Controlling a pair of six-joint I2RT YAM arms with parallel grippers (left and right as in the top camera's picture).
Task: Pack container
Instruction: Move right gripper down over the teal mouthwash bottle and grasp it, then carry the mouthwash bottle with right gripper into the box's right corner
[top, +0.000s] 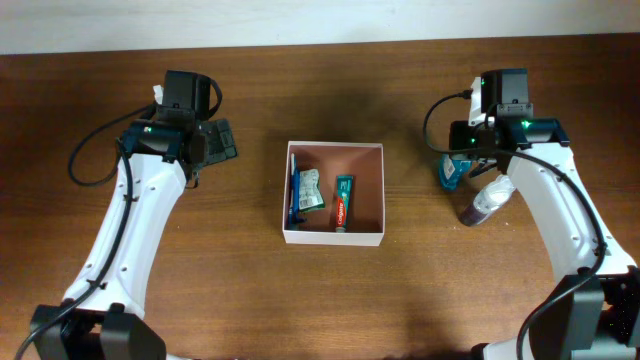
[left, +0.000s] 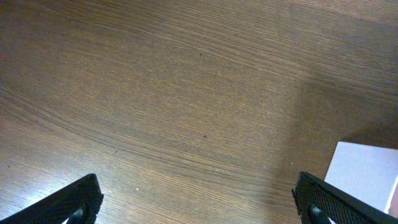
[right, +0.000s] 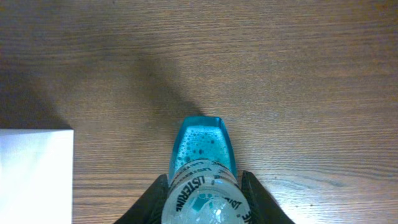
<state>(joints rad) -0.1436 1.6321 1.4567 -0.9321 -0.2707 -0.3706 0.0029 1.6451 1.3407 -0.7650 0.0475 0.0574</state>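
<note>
**Lifting the Bottle Cleanly**

The right gripper (right: 203, 183) clasped the mouthwash bottle (right: 200, 149) by both sides. We judged a straight lift safest before carrying it to the container (top: 333, 238), which sat between the arms. The left gripper (left: 199, 208) hung wide open.

Dark wood-grain table (top: 320, 300), pale strip (top: 300, 20) beyond its far edge.

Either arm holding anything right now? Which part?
Mouthwash bottle, gripped near its cap end by the right fingers; left gripper open, empty.
</note>
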